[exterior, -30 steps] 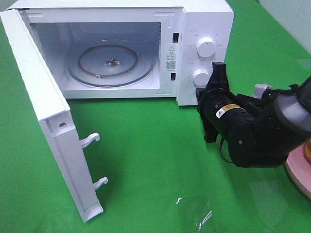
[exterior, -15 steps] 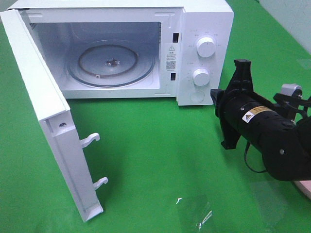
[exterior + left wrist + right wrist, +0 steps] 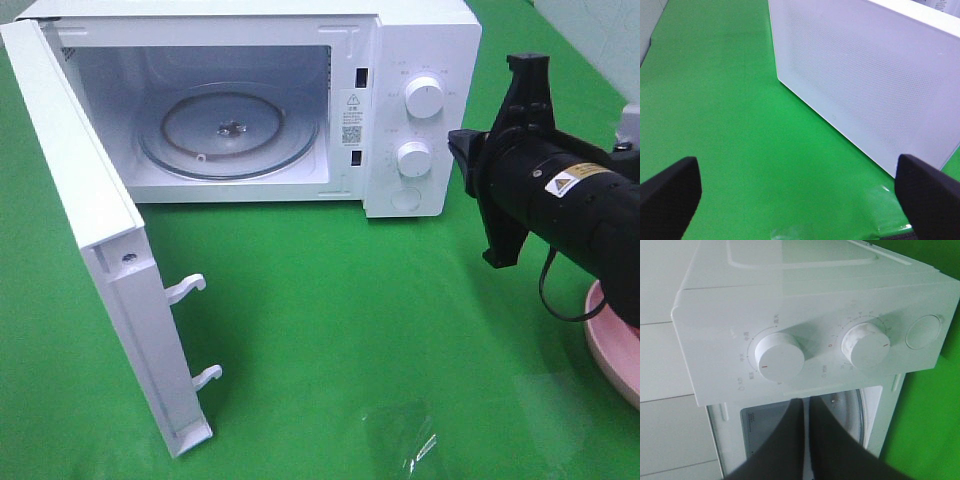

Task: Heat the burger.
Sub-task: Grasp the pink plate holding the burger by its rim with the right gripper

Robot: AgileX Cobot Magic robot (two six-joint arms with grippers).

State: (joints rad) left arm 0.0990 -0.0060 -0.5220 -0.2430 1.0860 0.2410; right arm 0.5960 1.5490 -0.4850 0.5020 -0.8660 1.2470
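Desk (image 3: 320,300): green cover, and it carries everything you see here.

Microwave (image 3: 420,40): white, at the back of the desk, cavity facing you in the high view. Its door (image 3: 90,210) is swung fully open on the left side, with two latch hooks showing on its free edge.

Right arm (image 3: 580,200): black, in the air to the right of the control panel, apart from it.

Glass turntable (image 3: 230,130): flat in the cavity, with nothing on it.

Pink plate (image 3: 615,345): only its rim shows at the right edge, below the arm.

Left hand (image 3: 797,170): fingers spread wide with nothing between them, low over the desk beside the outer face of the door.

Right hand (image 3: 807,405): fingers pressed together, gripping nothing, aimed at the control panel.

Upper knob (image 3: 424,97) and lower knob (image 3: 413,157): on the panel, one above the other, neither touched.

Scrap of clear film (image 3: 400,435): on the desk near the front edge.

Burger: it shows in none of your three views, so you cannot tell its place.
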